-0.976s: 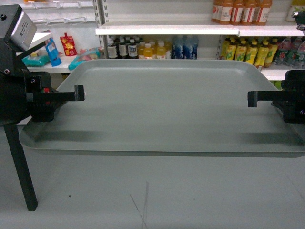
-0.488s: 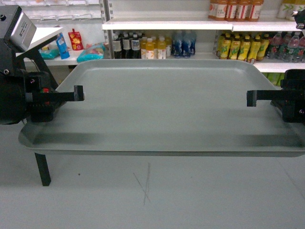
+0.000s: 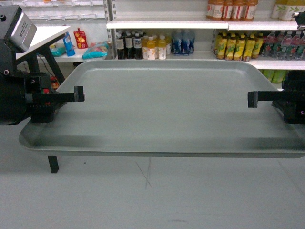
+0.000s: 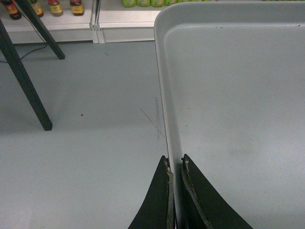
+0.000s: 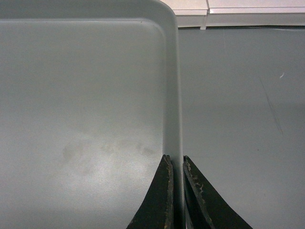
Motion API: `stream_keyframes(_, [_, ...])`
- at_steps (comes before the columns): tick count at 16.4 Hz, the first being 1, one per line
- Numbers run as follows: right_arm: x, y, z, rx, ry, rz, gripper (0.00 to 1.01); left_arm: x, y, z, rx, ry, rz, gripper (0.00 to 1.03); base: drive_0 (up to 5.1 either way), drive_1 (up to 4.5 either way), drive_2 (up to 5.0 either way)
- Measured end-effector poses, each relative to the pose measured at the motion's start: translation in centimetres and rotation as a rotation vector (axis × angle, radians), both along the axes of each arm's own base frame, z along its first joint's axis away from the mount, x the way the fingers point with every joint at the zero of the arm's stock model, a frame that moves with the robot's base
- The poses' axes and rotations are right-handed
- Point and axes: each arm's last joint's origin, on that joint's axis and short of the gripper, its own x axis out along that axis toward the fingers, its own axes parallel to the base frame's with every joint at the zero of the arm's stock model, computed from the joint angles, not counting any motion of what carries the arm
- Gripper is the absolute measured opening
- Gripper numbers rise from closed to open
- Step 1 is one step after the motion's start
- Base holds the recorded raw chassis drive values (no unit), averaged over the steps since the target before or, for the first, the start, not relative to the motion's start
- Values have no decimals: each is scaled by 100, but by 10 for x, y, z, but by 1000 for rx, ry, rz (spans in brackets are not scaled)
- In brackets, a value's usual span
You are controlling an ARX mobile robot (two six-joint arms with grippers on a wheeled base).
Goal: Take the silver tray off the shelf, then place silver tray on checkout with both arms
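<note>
Bottle labels (image 3: 143, 46): rows of drinks stand on the store shelves in the head view, but their labels are too small and blurred to read (only colours show: yellow, dark, blue, orange).
Red pouch (image 3: 80, 38): it carries markings, none of them legible.
Blue packet (image 3: 69, 44): no readable print.
Silver tray (image 3: 162, 109): plain surface, no text, brand or number in any view.
Grey box on the left arm (image 3: 21, 28): no legible marking.
Bottles in the left wrist view (image 4: 55, 6): labels partly cut off at the frame edge, unreadable.
Floor (image 5: 238, 119): scuff lines only, no signs.
</note>
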Motion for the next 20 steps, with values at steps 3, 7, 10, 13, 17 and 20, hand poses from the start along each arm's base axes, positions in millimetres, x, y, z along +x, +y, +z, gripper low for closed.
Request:
stream_keyframes(3, [0,0,0,0,-1,0,3,0,0,0,0,-1,0,4,0,0,0])
stream_keyframes(7, [0,0,0,0,-1,0,3,0,0,0,0,0,0,4,-121,62,62])
stream_keyframes(10, [0,0,0,0,0,-1,3,0,-1,0,0,0,-2,4,-481,257,257])
stream_keyframes(13, [0,0,0,0,-1,-1,3,0,-1,0,0,-3,-1,4,-470,254,254])
stream_keyframes(17, [0,0,0,-1,1,-1,3,0,0,0,0,-3,0,4,-510,233,233])
stream_keyframes(20, [0,0,0,0,0,-1,3,0,0,0,0,-3,0,4,-512,234,234])
